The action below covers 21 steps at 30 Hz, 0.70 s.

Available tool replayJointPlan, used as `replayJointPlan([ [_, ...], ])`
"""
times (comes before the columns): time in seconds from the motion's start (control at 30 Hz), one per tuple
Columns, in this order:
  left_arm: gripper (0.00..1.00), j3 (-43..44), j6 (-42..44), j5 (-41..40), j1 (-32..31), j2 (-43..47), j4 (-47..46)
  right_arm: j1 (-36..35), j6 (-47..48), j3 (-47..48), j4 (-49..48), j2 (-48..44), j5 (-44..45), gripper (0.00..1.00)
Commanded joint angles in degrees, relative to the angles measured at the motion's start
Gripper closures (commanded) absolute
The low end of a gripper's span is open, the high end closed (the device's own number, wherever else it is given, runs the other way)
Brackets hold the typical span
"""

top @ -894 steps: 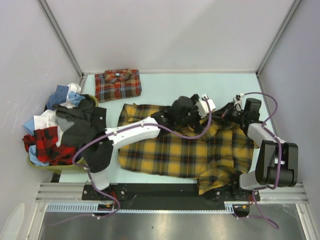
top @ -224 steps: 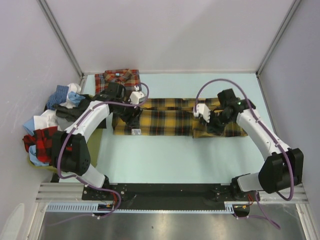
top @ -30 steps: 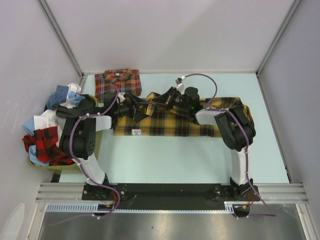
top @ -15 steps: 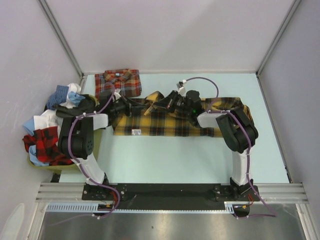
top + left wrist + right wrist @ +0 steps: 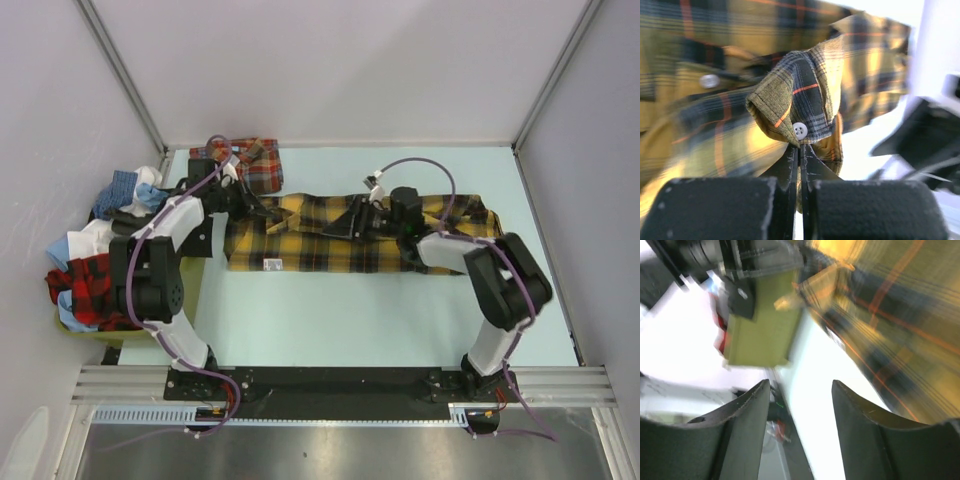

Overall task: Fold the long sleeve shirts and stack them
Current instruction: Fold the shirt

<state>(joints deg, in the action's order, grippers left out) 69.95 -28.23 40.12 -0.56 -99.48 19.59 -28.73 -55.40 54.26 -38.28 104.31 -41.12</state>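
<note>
The yellow-and-black plaid shirt [image 5: 310, 245] lies folded into a long strip across the middle of the table. My left gripper [image 5: 250, 207] is at its left end, shut on a buttoned edge of the fabric [image 5: 800, 115]; the left wrist view shows the cloth pinched right at the fingertips of the left gripper [image 5: 801, 147]. My right gripper [image 5: 345, 222] hovers over the strip's middle, open, with nothing between its fingers [image 5: 747, 410]. The yellow shirt [image 5: 890, 315] fills that view's upper right. The red-orange plaid shirt [image 5: 265, 172] sits folded at the back left, partly behind my left arm.
An olive-green bin [image 5: 200, 280] heaped with mixed clothes [image 5: 100, 260] stands at the table's left edge; it also shows as the bin [image 5: 760, 325] in the right wrist view. Metal frame posts and walls close in the back and both sides.
My left gripper has shut on the shirt's left edge. My right gripper has opened, let go of the cloth and drawn back to the right.
</note>
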Motion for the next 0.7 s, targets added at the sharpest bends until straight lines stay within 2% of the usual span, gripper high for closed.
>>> replayJointPlan([
  [0.0, 1.0, 3.5, 14.4, -7.8, -0.1, -3.3, 7.1, 5.0, 22.9, -2.6, 20.0, -11.7, -5.0, 0.42],
  [0.03, 1.0, 4.3, 15.8, -8.6, -0.4, -5.4, 7.8, 7.6, 25.7, -2.2, 27.6, -13.3, -5.7, 0.42],
  [0.1, 1.0, 6.2, 18.6, -10.1, -1.0, -7.2, 8.8, 11.3, 32.6, -1.8, 33.9, -17.5, -5.6, 0.43],
  [0.13, 1.0, 6.5, 20.1, -10.9, -1.3, -7.8, 8.9, 15.3, 35.0, -1.0, 40.6, -18.7, -5.2, 0.43],
  [0.27, 0.98, 6.5, 23.3, -14.0, -2.3, -7.9, 8.4, 25.2, 45.3, 0.5, 53.0, -23.8, -1.7, 0.46],
  [0.33, 0.79, 7.4, 24.8, -14.0, -2.3, -7.7, 8.9, 28.3, 51.1, 1.1, 58.5, -24.5, 2.1, 0.49],
  [0.37, 0.72, 7.7, 25.5, -14.0, -2.3, -6.8, 9.3, 33.9, 52.5, 1.4, 60.0, -24.7, 3.2, 0.5],
  [0.4, 0.61, 8.0, 26.5, -14.0, -2.4, -6.1, 10.4, 36.2, 54.6, 1.6, 61.1, -24.7, 4.0, 0.5],
  [0.43, 0.56, 8.3, 28.7, -13.9, -2.4, -5.3, 10.9, 38.5, 55.3, 2.1, 63.7, -24.8, 4.8, 0.5],
  [0.47, 0.5, 8.3, 31.3, -13.5, -2.6, -3.2, 11.3, 43.7, 55.3, 2.5, 64.9, -24.6, 5.2, 0.5],
  [0.5, 0.35, 8.3, 33.4, -13.4, -2.7, -2.2, 12.4, 46.0, 55.2, 2.6, 66.0, -24.5, 4.4, 0.5],
  [0.53, 0.3, 8.5, 38.0, -13.9, -3.0, -1.0, 13.2, 48.6, 55.3, 2.8, 68.7, -24.6, 4.1, 0.5],
  [0.57, 0.3, 8.7, 40.3, -14.6, -3.3, 0.8, 14.0, 52.0, 55.2, 3.2, 70.1, -24.5, 4.1, 0.5],
  [0.67, 0.3, 9.7, 51.1, -15.1, -5.1, 2.9, 19.7, 55.7, 59.2, 2.5, 72.8, -25.7, 5.6, 0.51],
])
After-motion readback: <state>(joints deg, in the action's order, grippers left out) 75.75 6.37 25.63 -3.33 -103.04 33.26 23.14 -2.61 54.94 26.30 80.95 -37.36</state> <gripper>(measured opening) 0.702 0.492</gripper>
